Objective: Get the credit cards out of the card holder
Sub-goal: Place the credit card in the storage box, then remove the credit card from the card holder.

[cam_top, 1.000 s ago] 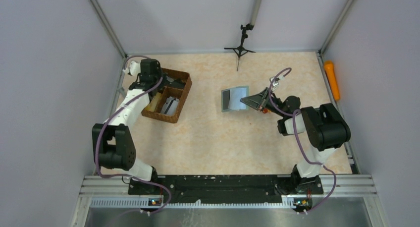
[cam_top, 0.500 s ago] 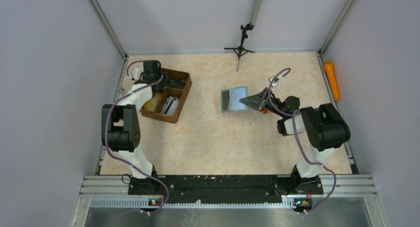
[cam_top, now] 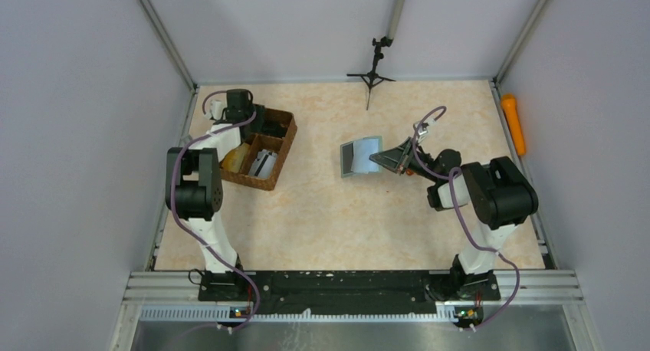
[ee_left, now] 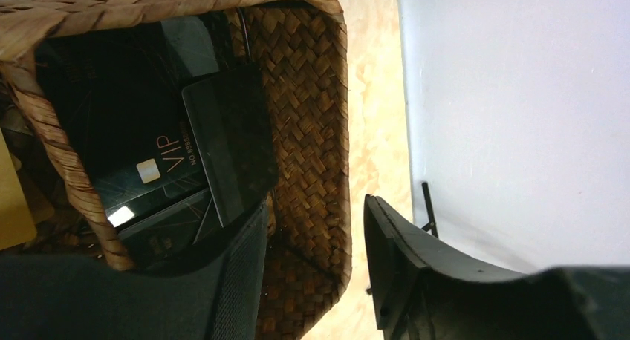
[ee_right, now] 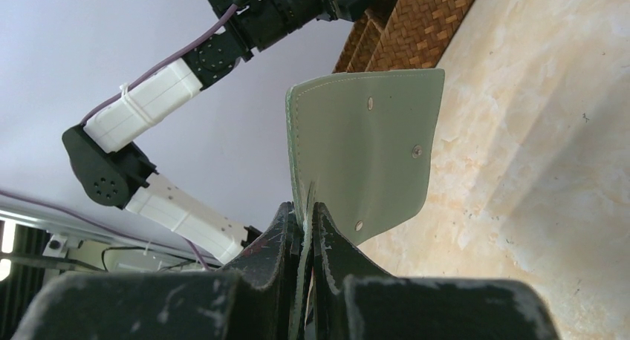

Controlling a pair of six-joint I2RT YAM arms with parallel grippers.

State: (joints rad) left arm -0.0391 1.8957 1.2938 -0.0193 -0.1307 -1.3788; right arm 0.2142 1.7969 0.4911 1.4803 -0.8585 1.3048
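Observation:
The grey-green card holder (cam_top: pixel 360 156) hangs open and tilted above the table, and in the right wrist view the card holder (ee_right: pixel 364 147) shows its snap studs. My right gripper (cam_top: pixel 389 159) is shut on its lower edge, the right gripper (ee_right: pixel 304 215) pinching the flap between both jaws. Over the back compartment of the brown wicker tray (cam_top: pixel 270 181) my left gripper (cam_top: pixel 264 123) stands open; nothing is between the left gripper (ee_left: pixel 316 258) fingers. At least three dark credit cards lie in that compartment, among them a black "VIP" card (ee_left: pixel 148 173) and a plain dark card (ee_left: pixel 232 143) leaning on the tray (ee_left: pixel 312 117) wall.
A yellow block (cam_top: pixel 234 159) and a pale object (cam_top: pixel 262 164) lie in the tray's front compartments. A small black tripod (cam_top: pixel 372 73) stands at the back. An orange object (cam_top: pixel 513 123) lies along the right wall. My left arm (ee_right: pixel 148 106) shows in the right wrist view.
My left gripper has opened over the tray, and the left arm has drawn in closer to the back left corner. The right gripper still grips the holder.

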